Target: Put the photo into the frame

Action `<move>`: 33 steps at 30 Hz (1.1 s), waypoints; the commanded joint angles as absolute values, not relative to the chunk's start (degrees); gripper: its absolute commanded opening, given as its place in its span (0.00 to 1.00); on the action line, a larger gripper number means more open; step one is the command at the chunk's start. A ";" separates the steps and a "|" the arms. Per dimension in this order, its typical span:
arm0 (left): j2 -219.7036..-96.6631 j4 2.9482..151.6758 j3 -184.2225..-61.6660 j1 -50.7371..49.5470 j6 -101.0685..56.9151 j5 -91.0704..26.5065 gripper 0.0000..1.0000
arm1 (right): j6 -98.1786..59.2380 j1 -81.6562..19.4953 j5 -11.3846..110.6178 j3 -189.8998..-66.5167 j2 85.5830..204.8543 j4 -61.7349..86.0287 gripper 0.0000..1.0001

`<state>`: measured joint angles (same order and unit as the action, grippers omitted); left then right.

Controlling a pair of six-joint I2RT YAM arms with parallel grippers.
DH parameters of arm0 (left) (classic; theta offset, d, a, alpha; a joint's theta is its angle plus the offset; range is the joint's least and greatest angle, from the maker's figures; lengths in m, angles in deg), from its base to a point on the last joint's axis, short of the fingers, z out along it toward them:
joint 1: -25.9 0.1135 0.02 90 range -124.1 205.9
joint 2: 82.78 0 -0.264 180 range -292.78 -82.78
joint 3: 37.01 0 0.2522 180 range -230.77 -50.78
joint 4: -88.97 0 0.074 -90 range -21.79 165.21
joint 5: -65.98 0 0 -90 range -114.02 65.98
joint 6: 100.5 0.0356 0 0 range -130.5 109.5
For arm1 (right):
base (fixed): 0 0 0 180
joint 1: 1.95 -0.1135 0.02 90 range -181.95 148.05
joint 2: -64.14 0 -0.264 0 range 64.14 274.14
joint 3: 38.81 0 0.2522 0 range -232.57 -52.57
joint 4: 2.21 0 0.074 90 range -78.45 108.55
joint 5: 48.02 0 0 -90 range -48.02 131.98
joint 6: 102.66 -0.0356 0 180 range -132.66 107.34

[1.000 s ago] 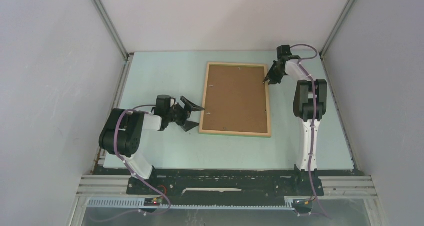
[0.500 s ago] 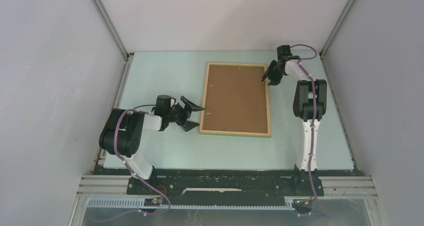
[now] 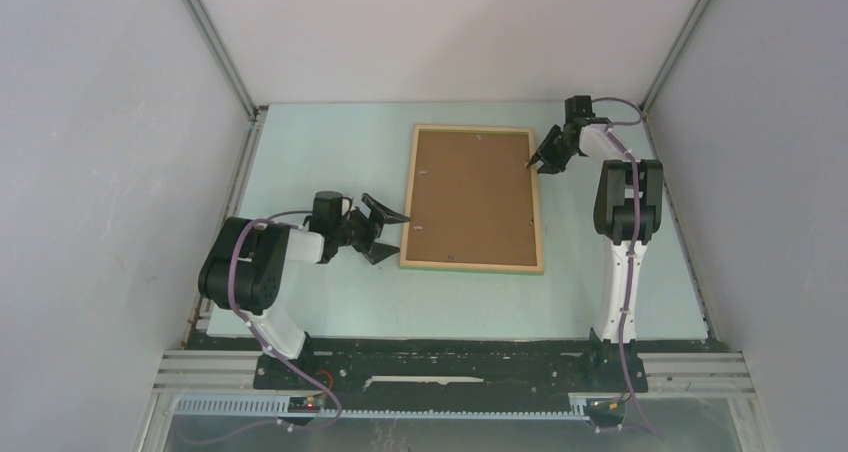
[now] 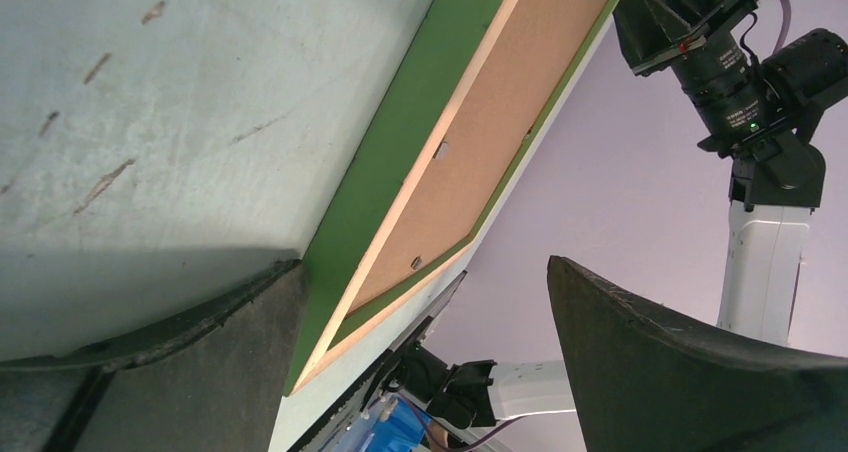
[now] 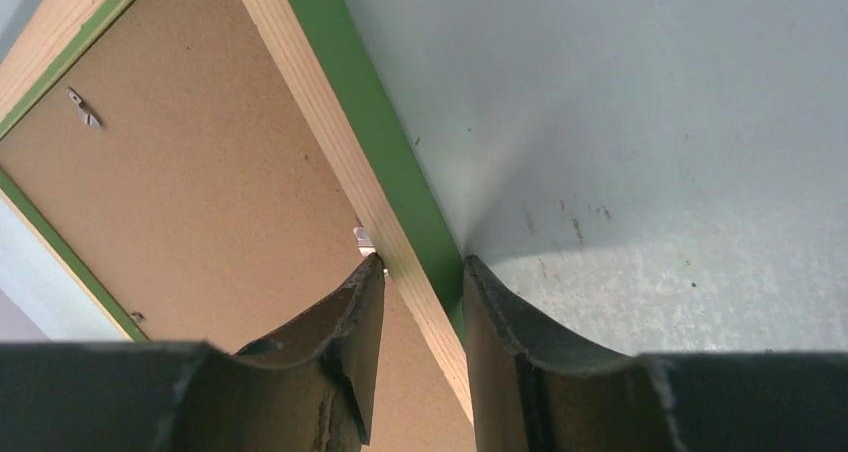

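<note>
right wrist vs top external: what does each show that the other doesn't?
Right wrist only: the right gripper straddling the frame rail, one finger over the photo with its brown back up, the other over the table; the rail's green outer side; a metal tab by the inner finger. Whether they pinch the rail is unclear. Top external only: the whole frame outline, and the left gripper open at its near-left corner. Both: the brown back lying inside the wooden frame.

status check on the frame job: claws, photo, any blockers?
Left claw wide open beside the frame, near-left corner. Right claw pinching its right rail. Photo lies inside, brown back up. No blockers seen.
</note>
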<state>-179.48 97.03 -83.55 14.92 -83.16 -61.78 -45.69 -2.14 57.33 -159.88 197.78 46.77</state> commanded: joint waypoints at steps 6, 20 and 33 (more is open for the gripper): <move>-178.49 97.56 -82.54 13.99 -83.62 -62.78 1.00 | -43.99 -4.45 52.13 -164.73 200.44 51.94 0.45; -178.50 97.75 -82.50 13.86 -83.80 -62.87 1.00 | -44.21 -4.83 48.00 -167.40 202.38 54.73 0.31; -178.45 97.73 -82.42 13.54 -83.80 -62.78 1.00 | -48.06 -5.60 47.16 -166.32 202.28 54.60 0.00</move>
<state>-179.48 97.12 -83.55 14.70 -83.58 -61.78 -44.84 -5.44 47.04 -168.10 200.89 54.42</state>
